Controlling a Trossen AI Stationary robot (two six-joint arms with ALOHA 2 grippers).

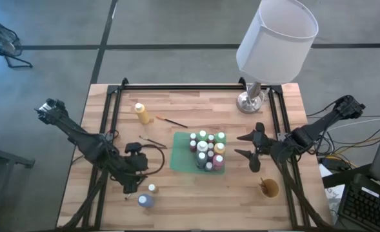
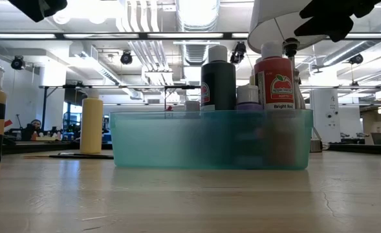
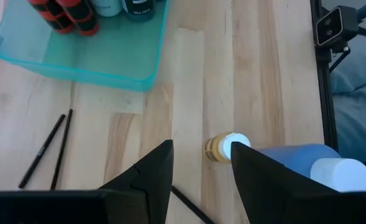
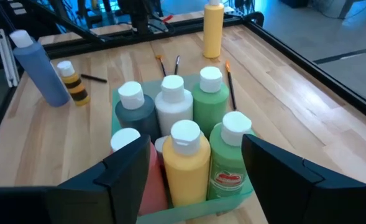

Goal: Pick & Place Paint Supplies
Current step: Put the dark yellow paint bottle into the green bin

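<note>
Wooden tabletop (image 1: 196, 187), seen from above, with a translucent teal tray (image 1: 180, 154) near the middle, packed with upright paint bottles (image 1: 206, 149): green, white, yellow, red and dark ones, most with pale caps. Right claw (image 1: 246, 145) just beside the tray's right-hand edge, fingers spread wide apart, nothing between them; in its wrist view, hanging above the near end of the tray over a yellow bottle (image 4: 186, 163), a green bottle (image 4: 228, 163) and a red one partly hidden behind a finger. Left claw (image 1: 135, 161) near the tabletop's front left, left of the tray, jaws parted and empty; past its fingers, a small yellow-and-black striped bottle (image 3: 225, 148) lying in line with the gap and a blue bottle (image 3: 310, 167) with a white cap just beside one finger. Both of those bottles standing close together on bare wood near the front edge in the overhead view. Tall yellow bottle (image 1: 141, 113) upright toward the back left, well apart from the tray. Thin dark brushes (image 1: 152, 142) flat on the wood between that bottle and the tray, another brush (image 1: 170, 121) farther back. White-shaded lamp (image 1: 277, 38) at the back right; small round tan cup (image 1: 270, 188) at the front right.
</note>
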